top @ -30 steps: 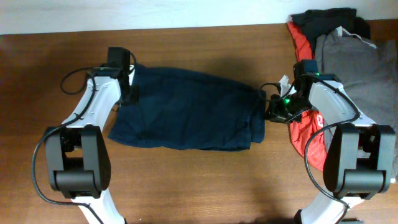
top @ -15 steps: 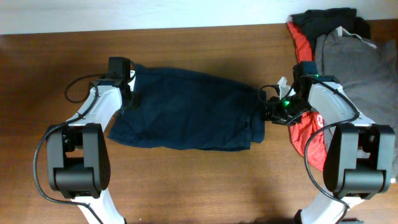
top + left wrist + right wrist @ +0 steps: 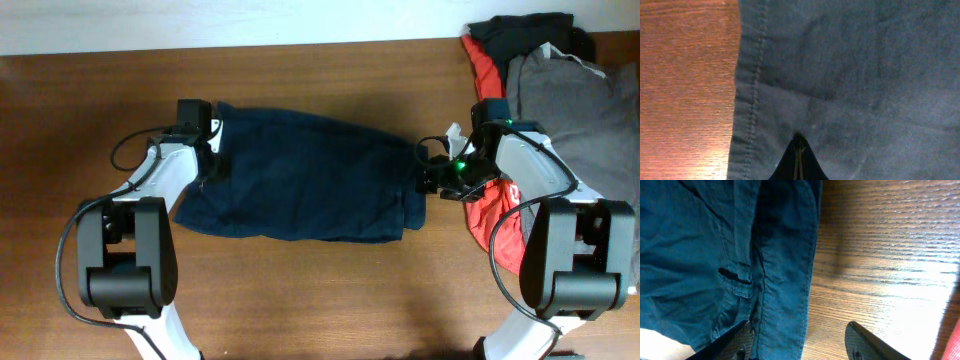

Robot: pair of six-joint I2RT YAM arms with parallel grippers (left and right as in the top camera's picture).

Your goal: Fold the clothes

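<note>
The dark navy-blue shorts (image 3: pixel 300 185) lie spread across the middle of the wooden table. My left gripper (image 3: pixel 212 160) is over their left edge. In the left wrist view its fingers (image 3: pixel 799 160) are shut, with the tips against the cloth (image 3: pixel 865 75) just inside a stitched hem. My right gripper (image 3: pixel 428 182) is at the shorts' right end. In the right wrist view its fingers (image 3: pixel 801 342) are open and straddle the stitched edge of the shorts (image 3: pixel 700 255), one finger over cloth and one over bare wood.
A pile of other clothes sits at the back right: a grey garment (image 3: pixel 580 100), a red-orange garment (image 3: pixel 490 205) under the right arm, and a black one (image 3: pixel 520 30). Bare wood (image 3: pixel 330 290) lies in front of the shorts.
My left gripper has shifted a little right and down onto the shorts' left edge. My right gripper has opened wider at the shorts' right end. The shorts lie as before.
</note>
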